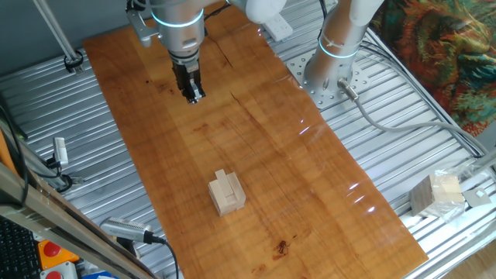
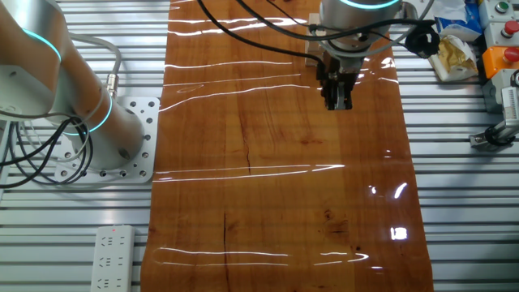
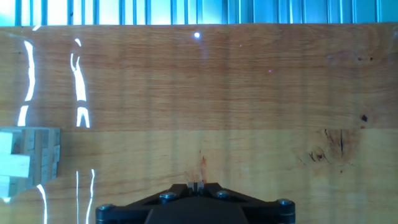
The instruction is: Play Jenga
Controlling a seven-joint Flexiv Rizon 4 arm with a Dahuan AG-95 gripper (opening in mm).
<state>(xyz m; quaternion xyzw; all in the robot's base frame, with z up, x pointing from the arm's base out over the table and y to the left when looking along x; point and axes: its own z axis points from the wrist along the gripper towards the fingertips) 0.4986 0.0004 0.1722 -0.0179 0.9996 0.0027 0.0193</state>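
Note:
The Jenga stack (image 1: 226, 193) is a small squat pile of pale wooden blocks on the wooden board, with one block sticking out at the top. It shows at the left edge of the hand view (image 3: 28, 160). It is out of the other fixed view. My gripper (image 1: 194, 94) hangs above the far part of the board, well away from the stack. It also shows in the other fixed view (image 2: 339, 102). In the hand view the fingertips (image 3: 198, 185) sit pressed together with nothing between them. The gripper is shut and empty.
The wooden board (image 1: 256, 147) lies on a ribbed metal table. A pale block cube wrapped in clear plastic (image 1: 435, 193) sits off the board at the right. A second arm's base (image 1: 329, 74) stands behind the board. A power strip (image 2: 111, 258) lies beside the board.

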